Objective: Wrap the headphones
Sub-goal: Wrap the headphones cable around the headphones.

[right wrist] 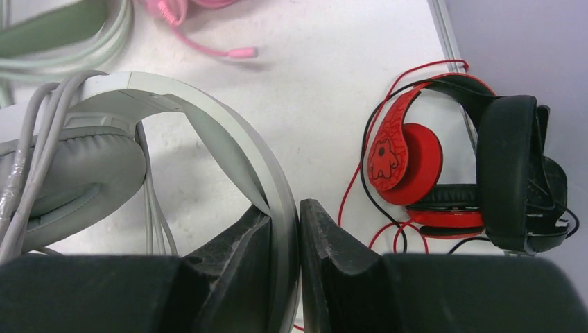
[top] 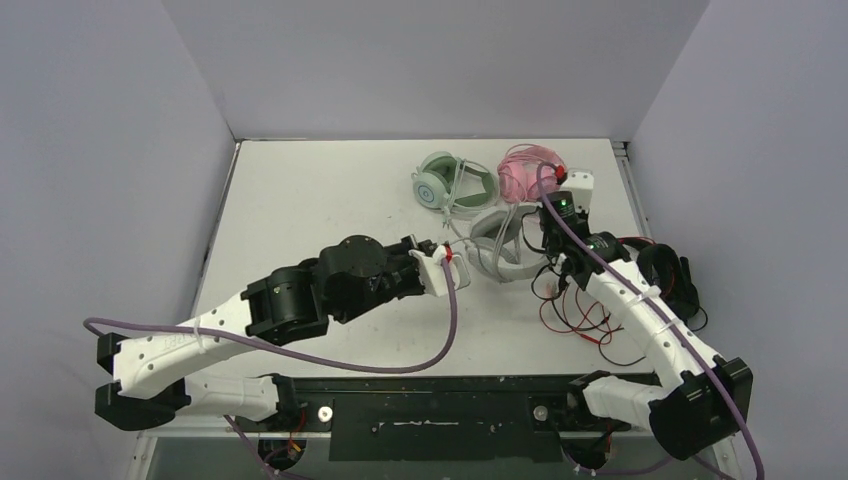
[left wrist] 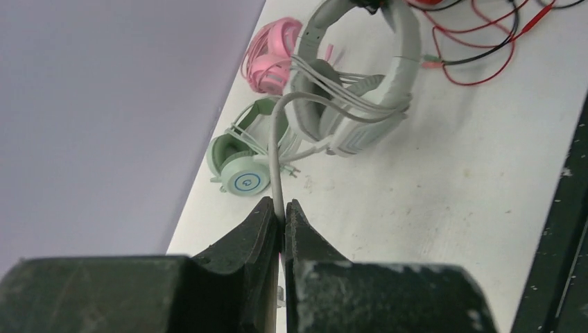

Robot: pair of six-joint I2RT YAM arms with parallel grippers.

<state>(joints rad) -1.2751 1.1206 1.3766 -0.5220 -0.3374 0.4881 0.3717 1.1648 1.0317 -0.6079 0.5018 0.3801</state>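
Where the left gripper [left wrist: 281, 208] comes into its own wrist view, its jaws are closed tight on the grey cable [left wrist: 277, 139], with only the thin cord between the pads. The cable rises from the pinch in a curve and joins several loops lying across the cups of the grey-white headset [left wrist: 410, 62]. That headset is held up above the white table [top: 320, 200], right of centre and towards the far side. The right gripper [right wrist: 284, 215] is closed on its headband, the band running edge-on between the two fingers.

The mint green headset [top: 440, 182] lies just beyond the grey-white one, one cup facing up. That cup carries a blue ring with a small mark inside; I cannot read it as lettering. The pink headset [top: 525, 172] lies beside the mint one, to its right, its pink plug [right wrist: 239, 52] resting on the table.

A red and black headset [right wrist: 416, 159] lies near the right edge. Its red cup bears a black cartoon figure. Its red cable [top: 580, 320] trails loose.
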